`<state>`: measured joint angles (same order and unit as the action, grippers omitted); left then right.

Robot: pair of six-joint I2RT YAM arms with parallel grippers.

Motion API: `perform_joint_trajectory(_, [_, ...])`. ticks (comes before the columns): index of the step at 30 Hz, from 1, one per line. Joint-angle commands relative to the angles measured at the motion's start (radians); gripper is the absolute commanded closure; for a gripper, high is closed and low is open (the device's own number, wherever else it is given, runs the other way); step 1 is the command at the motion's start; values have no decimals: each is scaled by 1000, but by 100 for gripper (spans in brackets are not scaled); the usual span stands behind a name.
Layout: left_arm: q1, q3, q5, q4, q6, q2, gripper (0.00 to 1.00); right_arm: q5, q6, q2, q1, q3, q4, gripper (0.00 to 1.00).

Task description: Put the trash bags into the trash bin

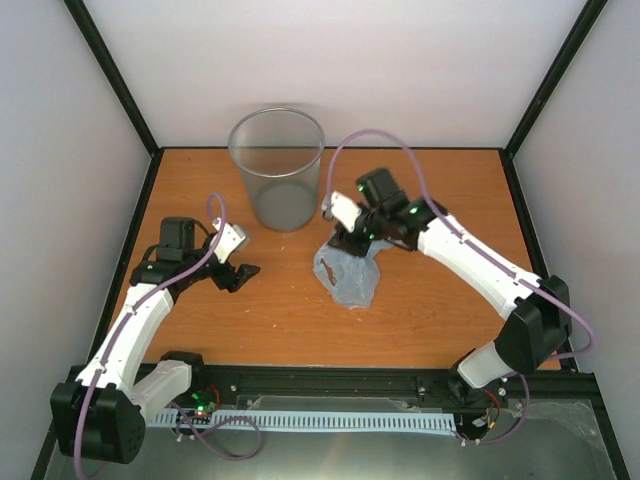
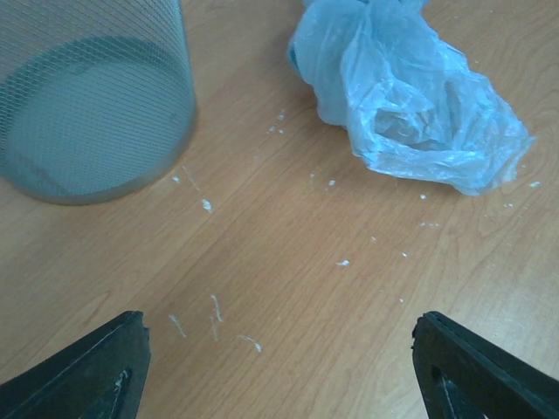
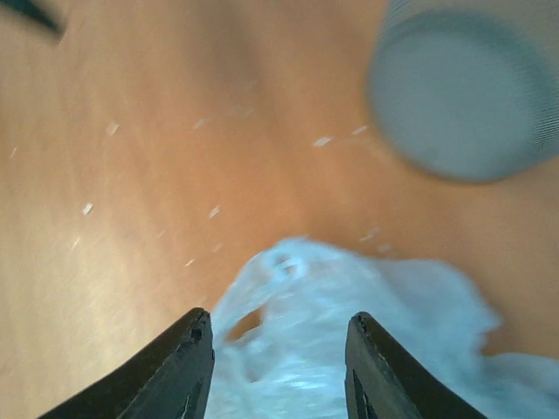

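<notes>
The wooden surface [image 1: 270, 320] is walled at its far and side edges, with open room mid-way. The trash bin [image 1: 277, 165] stands upright at the far edge, its mouth free. The crumpled trash bag [image 1: 350, 278] lies near its base. The right gripper [image 3: 279, 325] is still moving well above the bag, presumably to lift it. The left gripper [image 2: 281, 321] hangs spread wide and empty.

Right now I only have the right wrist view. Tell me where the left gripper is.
Observer: The left gripper hangs open over bare table, left of the bag, holding nothing.
Operator: Check the bin from above.
Observer: The bin stands upright beyond the bag, to its left; nothing shows inside it.
Operator: Count the bags.
Observer: Only one bag shows on the table, lying apart from the bin.
</notes>
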<state>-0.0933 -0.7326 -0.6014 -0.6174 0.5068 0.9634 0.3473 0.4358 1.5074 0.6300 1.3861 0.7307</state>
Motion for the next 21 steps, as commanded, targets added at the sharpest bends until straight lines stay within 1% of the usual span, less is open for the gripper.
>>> perform_joint_trajectory(1, [22,-3,11,67,-36,-26,16,-55,48,0,103,-110,30,59])
perform_joint_trajectory(5, [32,6,15,75,-39,-40,16,-103,32,42,156,-135,-1,61])
perform_joint_trajectory(11, [35,0,30,66,-18,-40,16,-162,-28,127,174,-119,-40,60])
perform_joint_trajectory(15, [36,-4,37,65,-15,-44,16,-193,-67,189,178,-111,-63,55])
perform_joint_trajectory(18, [37,-3,37,63,-11,-49,16,-174,-76,217,179,-126,-91,52])
perform_joint_trajectory(21, [39,-3,37,63,-9,-52,16,-228,-123,268,180,-120,-106,46])
